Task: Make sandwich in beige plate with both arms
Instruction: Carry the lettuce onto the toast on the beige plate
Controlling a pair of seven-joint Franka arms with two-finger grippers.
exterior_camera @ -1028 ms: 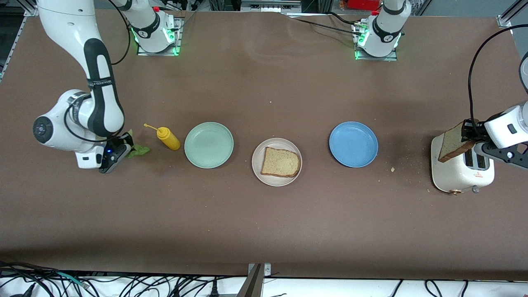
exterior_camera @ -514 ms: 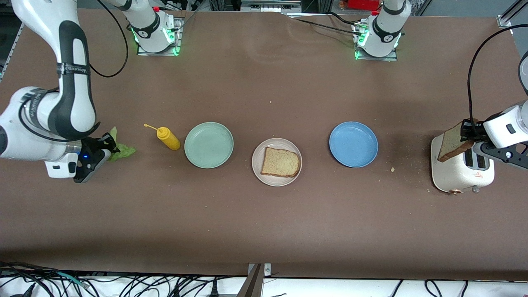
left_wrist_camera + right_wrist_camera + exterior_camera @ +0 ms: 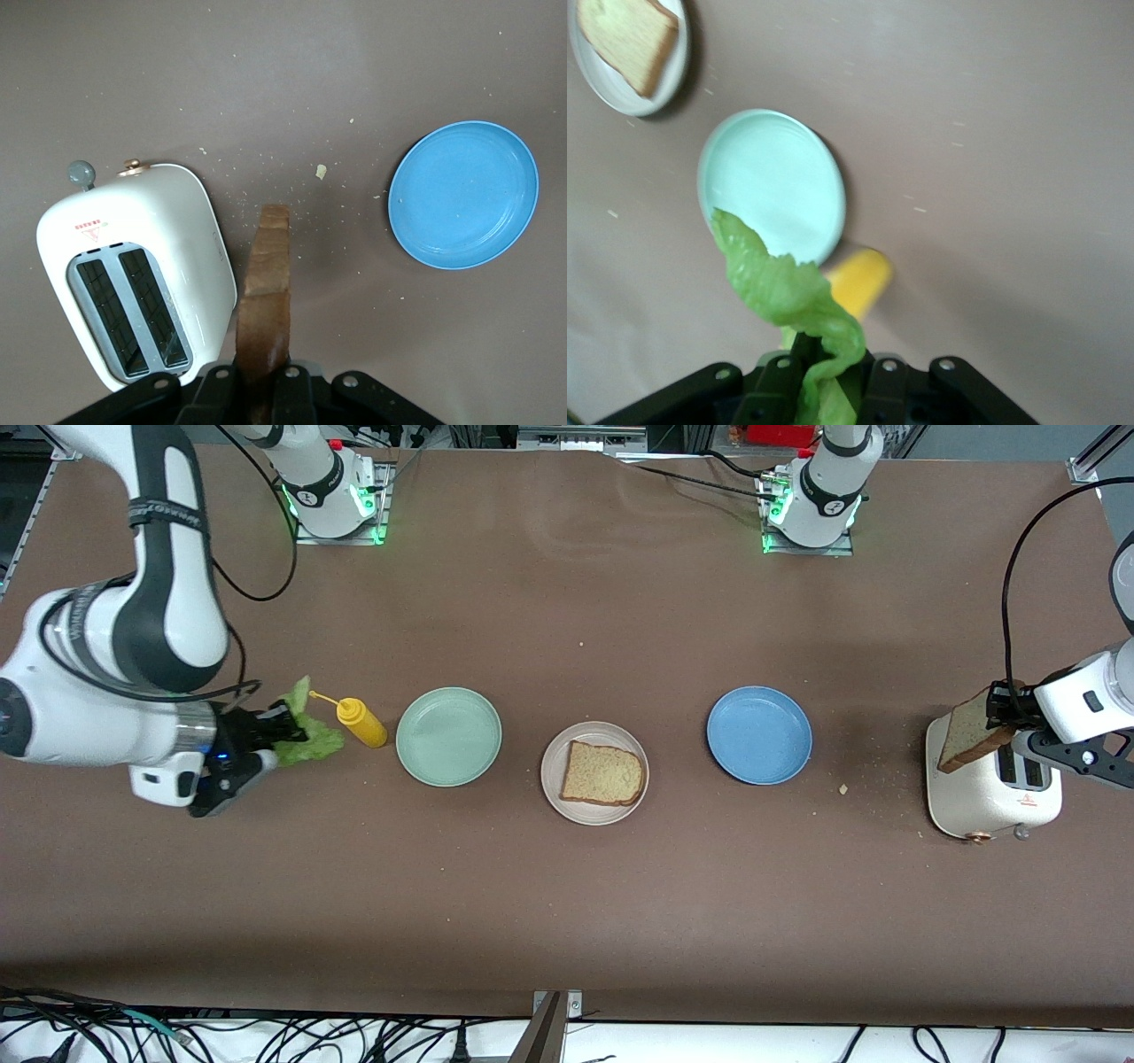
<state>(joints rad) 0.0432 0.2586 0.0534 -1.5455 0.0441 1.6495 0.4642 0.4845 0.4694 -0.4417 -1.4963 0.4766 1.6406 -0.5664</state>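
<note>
So we're sitting at roughly a third done by our reckoning. Starting nearest the front camera: the beige plate [image 3: 554, 797] is lying about midway along the table with one slice of toast [image 3: 603, 773] already flat on it, and that's the only layer laid down. Just a touch farther from the camera, and flanking that plate, we're seeing the mint-green plate [image 3: 448, 736] toward the right arm's end and the blue plate [image 3: 759, 734] toward the left arm's end, neither holding anything. Next to the green plate the yellow mustard bottle [image 3: 361, 722] is lying on its side. Right by the bottle the right gripper [image 3: 262, 737] is pinching the lettuce leaf [image 3: 308, 734] with its jaws nearly closed on the stem end, the leaf dangling over the table near the right arm's end; in the right wrist view it's hanging clear, with the green plate underneath [image 3: 772, 181]. Over at the left arm's end, close to the table's edge, the left gripper [image 3: 1005, 707] is clamped tight on the second slice of toast [image 3: 968, 731], holding it on edge just above the white toaster [image 3: 983, 802]. Crumbs [image 3: 321, 171] are scattered between the toaster and the blue plate. What's left, we're guessing: lettuce onto the bread, then the second slice on top.
</note>
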